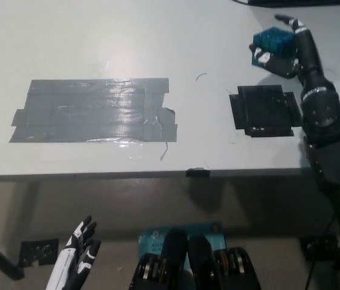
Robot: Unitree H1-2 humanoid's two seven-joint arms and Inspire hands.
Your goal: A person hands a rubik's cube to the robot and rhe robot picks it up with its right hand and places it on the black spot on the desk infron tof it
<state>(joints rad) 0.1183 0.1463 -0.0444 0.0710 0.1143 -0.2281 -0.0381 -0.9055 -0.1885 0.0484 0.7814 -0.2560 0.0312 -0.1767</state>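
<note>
My fingers (265, 57): the black ones of my right hand (287, 57) are wrapped around the rubik's cube (273, 42), with one fingertip showing across its near face.
Cube: blue on the sides I can see, held in my grip above the far right part of the tabletop (97, 42). I cannot tell whether it touches the surface.
Black spot (263, 110): a dark square patch lying flat on the tabletop, at about 6 o'clock from the cube, near but clearly apart from it.
Step in hand: I judge the handover finished, as no person shows, and I am carrying the cube off to the right.
Next move: bring my hand back toward 6 o'clock until the cube is over the patch, lower it flat, then let go.
Containers: none in view, so nothing to report inside any.
Grey tape (94, 110): a broad patch at 9 o'clock from the spot, well apart.
Left hand (76, 257): white, resting low below the tabletop edge, fingers apart, holding nothing.
</note>
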